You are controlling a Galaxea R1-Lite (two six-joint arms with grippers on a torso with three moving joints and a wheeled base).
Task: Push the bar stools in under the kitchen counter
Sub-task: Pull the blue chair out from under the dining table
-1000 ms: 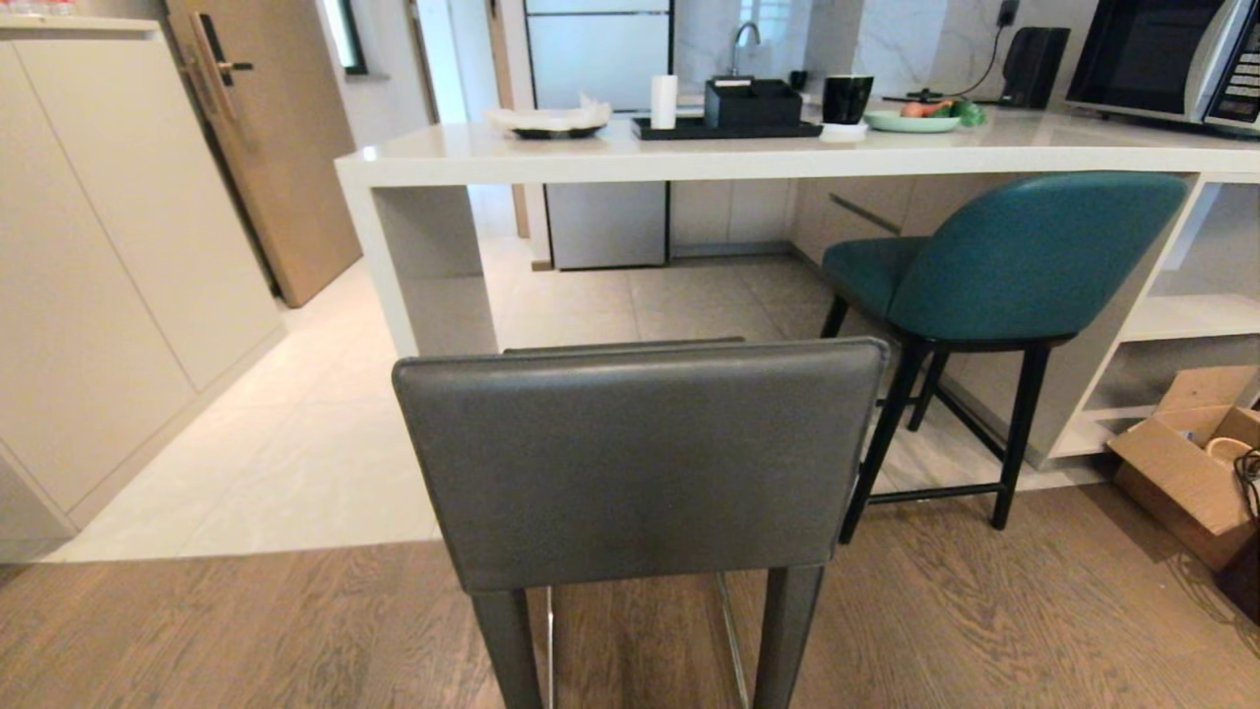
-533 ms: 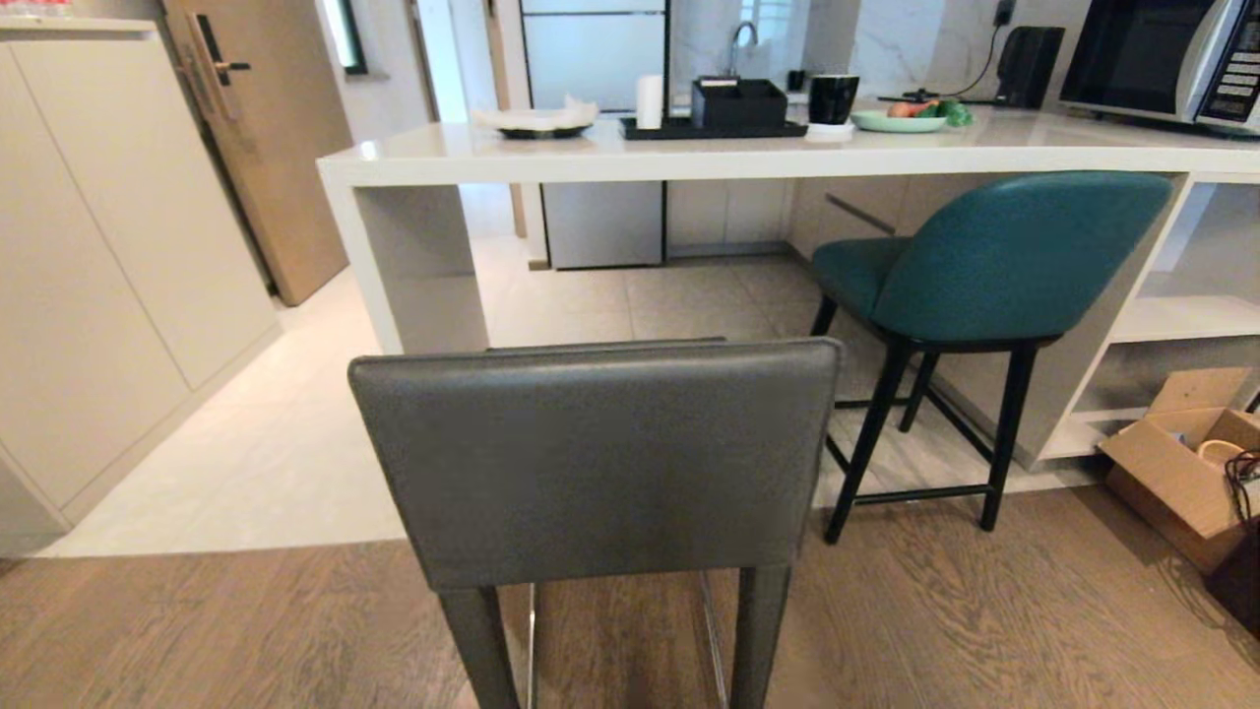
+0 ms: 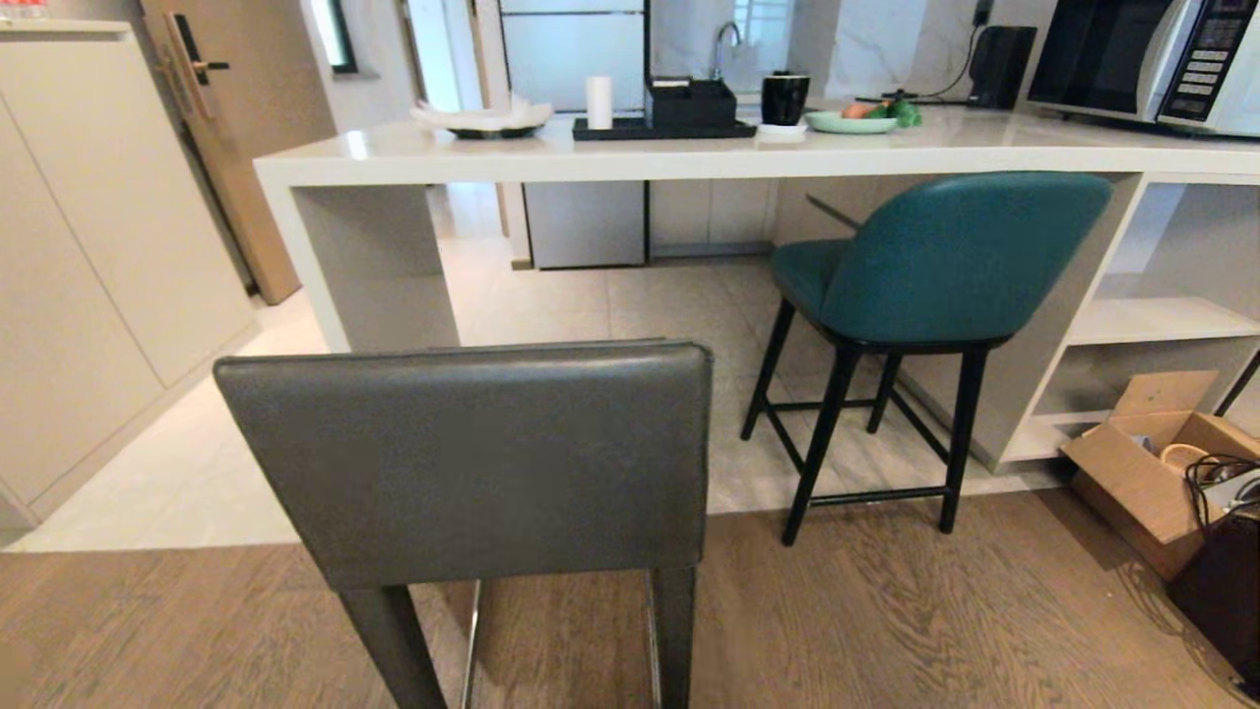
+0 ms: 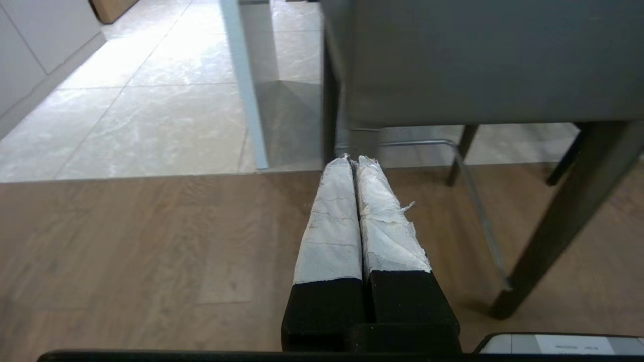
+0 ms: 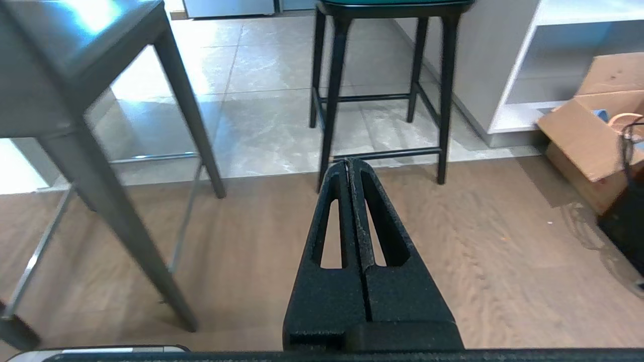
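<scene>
Grey stool [image 3: 472, 463] at 6 o'clock; teal stool [image 3: 945, 261] at 2, seemingly under counter [image 3: 689, 158]. Left gripper [image 4: 356, 163], right gripper [image 5: 350, 163] closed, empty.

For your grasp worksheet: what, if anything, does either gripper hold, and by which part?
Nothing. The left gripper and right gripper are both shut and empty.
</scene>
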